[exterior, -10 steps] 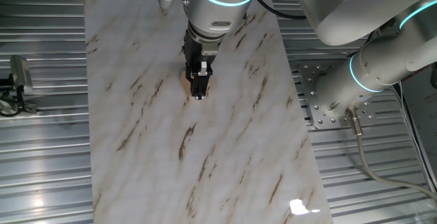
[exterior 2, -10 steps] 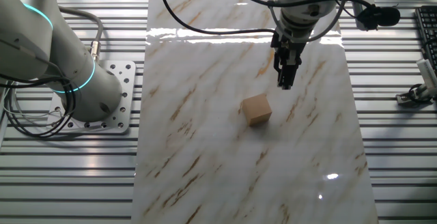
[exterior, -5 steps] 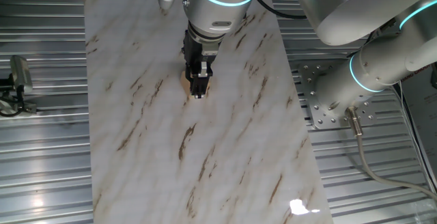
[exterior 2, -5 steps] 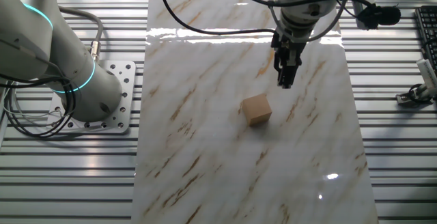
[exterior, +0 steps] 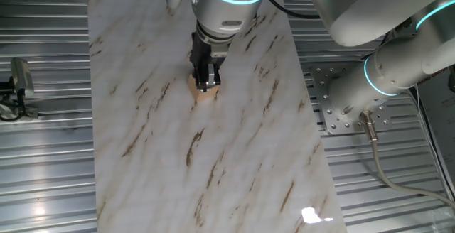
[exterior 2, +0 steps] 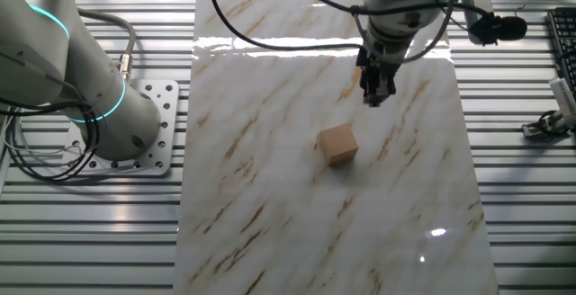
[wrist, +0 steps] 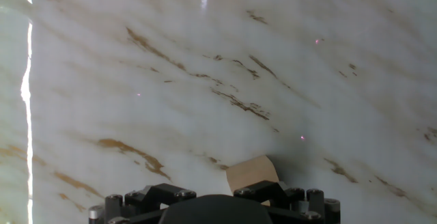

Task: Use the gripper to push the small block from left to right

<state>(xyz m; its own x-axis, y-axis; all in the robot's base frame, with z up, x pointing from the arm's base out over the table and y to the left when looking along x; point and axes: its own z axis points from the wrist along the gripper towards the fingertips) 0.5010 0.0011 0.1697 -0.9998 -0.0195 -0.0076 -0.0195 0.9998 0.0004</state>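
Note:
The small block (exterior 2: 338,143) is a light tan wooden cube near the middle of the marble board (exterior 2: 270,205). In one fixed view only a tan sliver of the block (exterior: 202,95) shows under the gripper. The black gripper (exterior 2: 373,99) hangs from the arm with the cyan ring, above the board and apart from the block, up and to its right. Its fingers are partly open and hold nothing. The gripper (exterior: 205,86) also shows in the first fixed view. In the hand view the block (wrist: 252,174) lies just beyond the gripper's black body (wrist: 212,209); the fingertips show at the bottom edge of the frame.
A second grey arm with cyan rings (exterior 2: 81,88) stands beside the board on a perforated plate (exterior 2: 153,124); it also shows in the first fixed view (exterior: 398,69). Ribbed metal tabletop surrounds the board. A metal fixture (exterior 2: 551,122) sits past the board's right edge.
The gripper has barely moved. The block has not moved.

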